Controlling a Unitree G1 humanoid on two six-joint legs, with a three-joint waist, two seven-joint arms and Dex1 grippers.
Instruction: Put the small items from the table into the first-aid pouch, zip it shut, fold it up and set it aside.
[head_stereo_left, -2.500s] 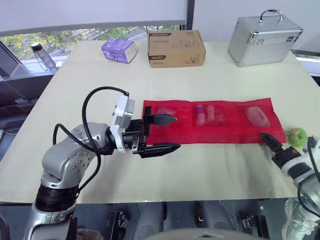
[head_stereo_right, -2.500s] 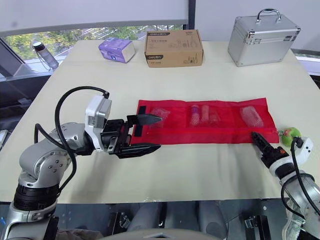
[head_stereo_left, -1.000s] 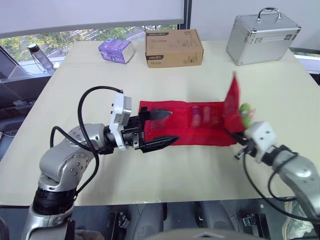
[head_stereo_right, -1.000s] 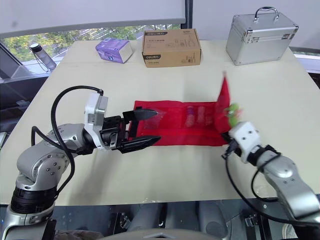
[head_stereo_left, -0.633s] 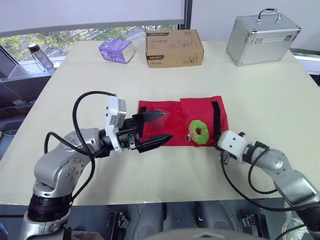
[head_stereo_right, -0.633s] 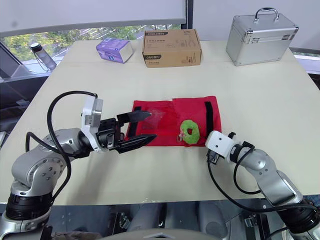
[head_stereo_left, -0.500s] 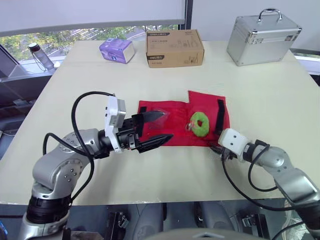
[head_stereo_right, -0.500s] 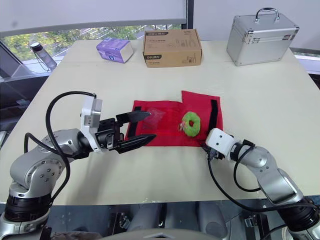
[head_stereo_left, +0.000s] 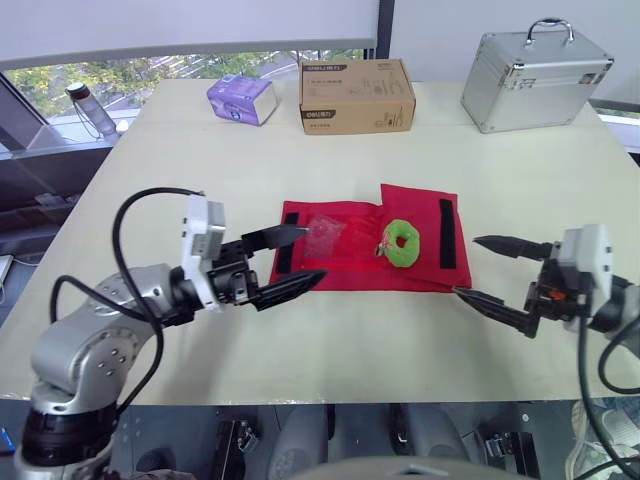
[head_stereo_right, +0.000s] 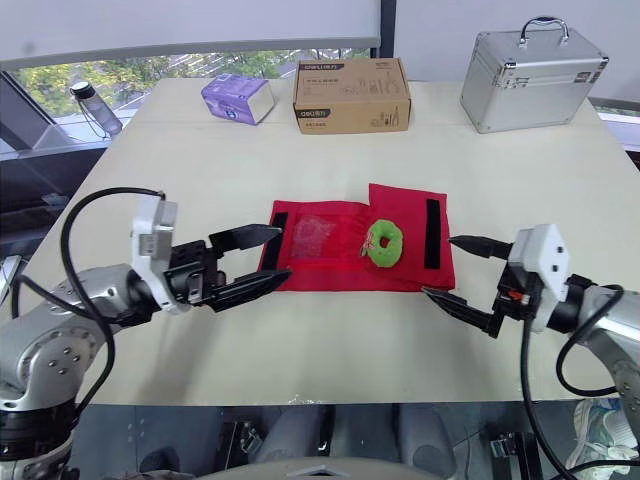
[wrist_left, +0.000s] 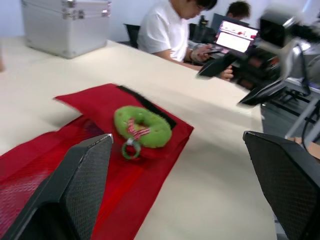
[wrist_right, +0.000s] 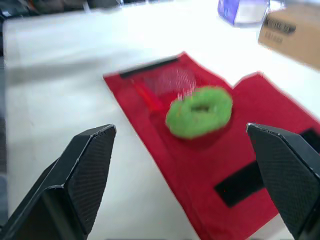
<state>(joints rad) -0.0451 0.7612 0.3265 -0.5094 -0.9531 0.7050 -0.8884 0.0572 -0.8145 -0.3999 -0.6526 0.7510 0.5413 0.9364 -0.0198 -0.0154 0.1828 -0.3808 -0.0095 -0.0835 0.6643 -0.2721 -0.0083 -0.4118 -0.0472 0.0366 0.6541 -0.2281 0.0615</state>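
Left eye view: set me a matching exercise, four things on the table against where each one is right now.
Things:
1. first-aid pouch
2. green ring
3. cardboard box
4. metal case

Places:
A. far right corner of the table
B. middle of the far edge
C. centre of the table, right end folded over
D. lying on top of the red fabric

Pairs: 1-C; 2-D; 3-B; 4-A
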